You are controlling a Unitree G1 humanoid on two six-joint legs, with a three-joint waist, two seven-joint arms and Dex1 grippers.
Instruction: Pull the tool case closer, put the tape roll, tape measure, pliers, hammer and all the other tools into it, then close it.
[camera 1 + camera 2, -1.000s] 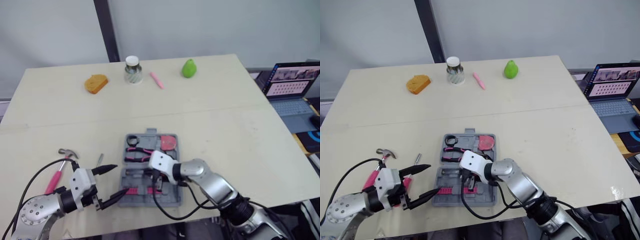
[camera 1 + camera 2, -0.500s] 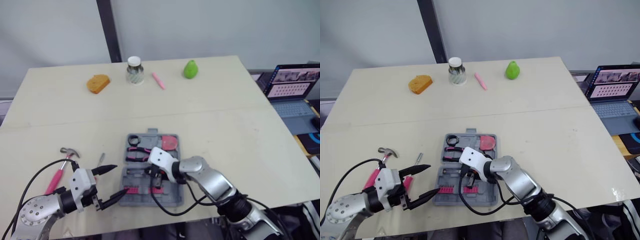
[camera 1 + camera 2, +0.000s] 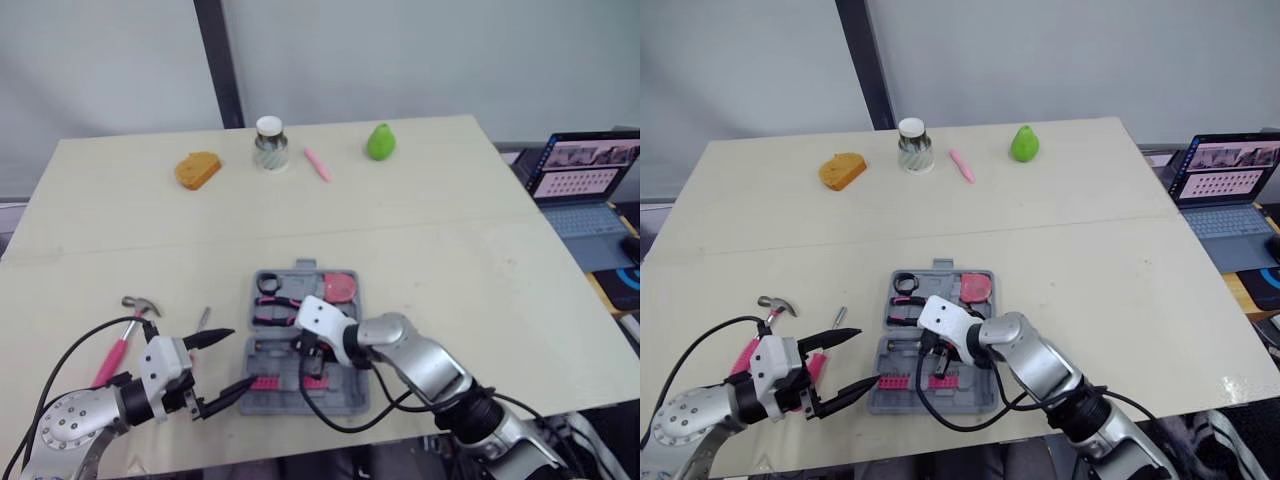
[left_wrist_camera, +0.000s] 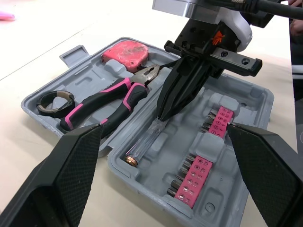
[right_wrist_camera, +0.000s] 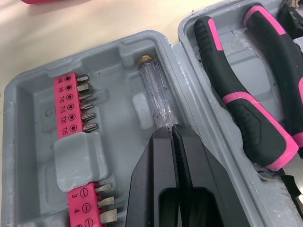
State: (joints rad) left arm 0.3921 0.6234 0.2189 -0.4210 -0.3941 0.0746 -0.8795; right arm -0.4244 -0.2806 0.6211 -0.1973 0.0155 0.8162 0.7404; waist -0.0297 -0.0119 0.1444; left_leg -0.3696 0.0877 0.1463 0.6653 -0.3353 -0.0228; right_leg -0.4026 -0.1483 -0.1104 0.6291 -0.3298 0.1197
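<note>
While down in the open tool case [image 4: 253, 101] — right gripper [image 4: 160, 117] pinched shut, tips on the clear screwdriver [image 5: 154, 92].
Left gripper [image 3: 868, 357] spread wide (at the case's edge).

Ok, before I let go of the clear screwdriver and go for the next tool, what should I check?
1. Clear-handled screwdriver seated in its groove of the grey plastic tool case: ok.
2. Right gripper released: not ok, shut on the screwdriver's shaft.
3. Left gripper open beside the case: ok.
4. Pink-handled pliers, pink tape measure, black tape roll in the case: ok.
5. Pink-handled hammer packed: not ok, on the table.
6. Small metal tool beside it packed: not ok.
</note>
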